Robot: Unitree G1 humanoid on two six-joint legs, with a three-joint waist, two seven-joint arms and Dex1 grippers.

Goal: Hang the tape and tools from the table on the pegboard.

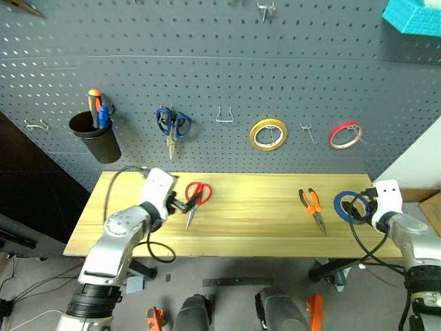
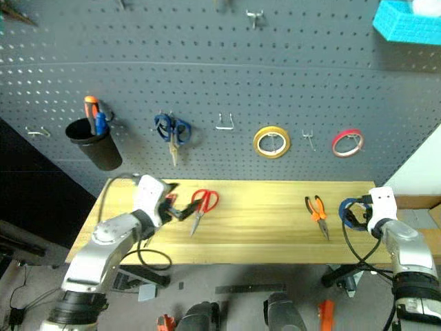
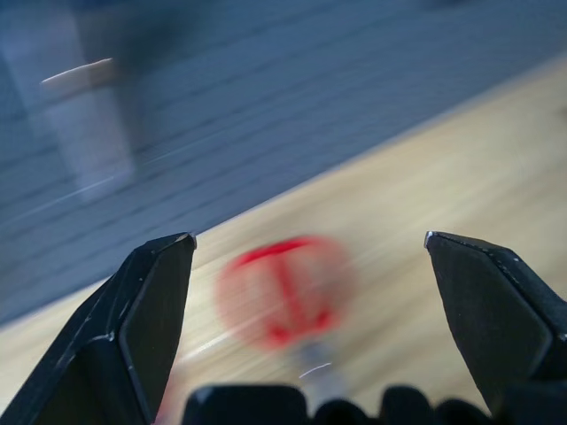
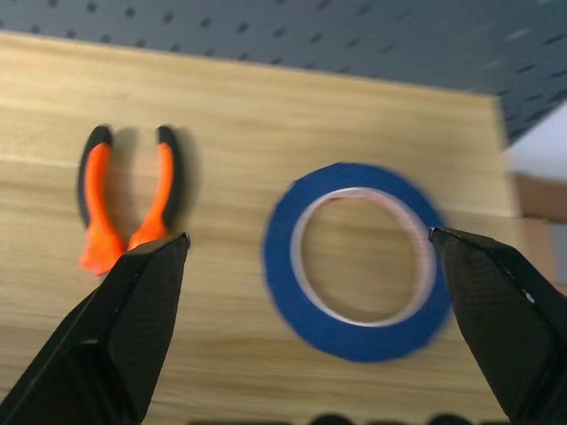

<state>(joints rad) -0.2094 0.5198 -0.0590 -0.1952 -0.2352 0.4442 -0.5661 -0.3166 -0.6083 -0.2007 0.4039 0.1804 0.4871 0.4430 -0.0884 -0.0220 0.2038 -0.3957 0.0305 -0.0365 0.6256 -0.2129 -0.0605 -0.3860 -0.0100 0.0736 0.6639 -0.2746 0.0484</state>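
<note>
Pliers (image 4: pixel 124 204) beside blue tape (image 4: pixel 359 261)

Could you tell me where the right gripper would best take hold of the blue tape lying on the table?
Probably across the ring's thin wall. The blue tape lies flat on the table, its centre wide open, so one finger could go inside, one outside, coming from above on the side facing the open right gripper.

Even bright light, soft shadows; the red-handled scissors (image 3: pixel 285 292) smear with motion blur.
</note>
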